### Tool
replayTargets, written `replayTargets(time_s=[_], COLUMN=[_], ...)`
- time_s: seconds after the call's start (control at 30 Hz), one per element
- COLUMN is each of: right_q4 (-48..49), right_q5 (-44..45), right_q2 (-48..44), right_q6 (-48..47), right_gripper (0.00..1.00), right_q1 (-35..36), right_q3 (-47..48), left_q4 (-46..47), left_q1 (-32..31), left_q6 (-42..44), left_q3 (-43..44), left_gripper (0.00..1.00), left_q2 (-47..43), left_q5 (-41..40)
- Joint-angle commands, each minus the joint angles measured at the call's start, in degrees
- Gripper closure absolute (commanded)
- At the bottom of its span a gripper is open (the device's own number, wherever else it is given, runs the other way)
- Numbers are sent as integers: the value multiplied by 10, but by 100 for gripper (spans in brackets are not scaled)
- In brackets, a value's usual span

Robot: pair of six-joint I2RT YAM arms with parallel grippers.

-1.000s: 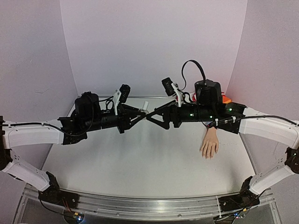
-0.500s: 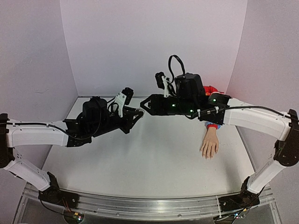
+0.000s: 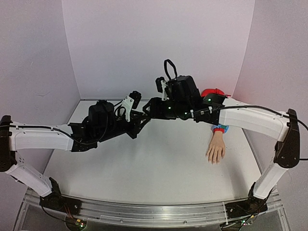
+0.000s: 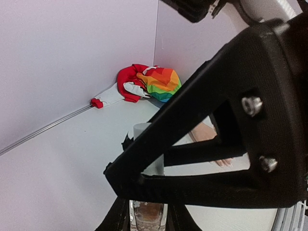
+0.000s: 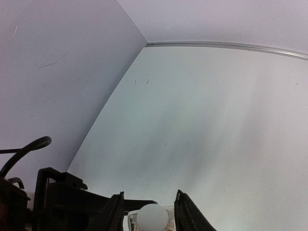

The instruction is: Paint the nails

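A small clear bottle (image 4: 148,222) stands upright between the fingers of my left gripper (image 4: 147,217), which is shut on it. Its white cap (image 5: 153,219) sits between the fingers of my right gripper (image 5: 150,211), whose jaws stand close on either side with a little gap showing. Both grippers meet above the table's middle back, the left gripper (image 3: 143,119) below the right gripper (image 3: 150,109). The fake hand (image 3: 216,149) lies flat at the right, apart from both, with its nails (image 3: 213,161) pointing to the near edge. The right gripper's black fingers (image 4: 192,120) partly hide the hand (image 4: 206,134).
The rainbow sleeve (image 4: 159,82) with red cloth is bunched in the back right corner (image 3: 212,92). A small red piece (image 4: 96,103) lies by the back wall. Pale walls close in the table on three sides, and a metal rail (image 3: 154,211) runs along the near edge.
The right arm lifted, swung left and came over the bottle, its jaws narrowing round the cap. The left gripper shifted a little right with the bottle.
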Motion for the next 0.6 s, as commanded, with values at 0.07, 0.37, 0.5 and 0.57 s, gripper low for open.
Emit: replayTargets(time_s=[0.07,0.37,0.5,0.57], right_q4=[-2,137,138,136], right_q5=[-52,-612,-596,-539], right_q2=[-3,-77,-101,-127], right_q6=[-57,-212,-214,-211], right_gripper=[89,100,100,92], right_q1=[-2,-59,-59,-60], right_q3=[13,-132,-151,-166], left_q4=[37,294,258,225], left_q1=[-2,121,122,122], left_q6=[-9,-262,-251,-216], left_q3=[24,-28,-6,-7], left_gripper=[100,100,100,100], left_q2=[-9,-17,-3,-14], left_q5=[89,675,680,635])
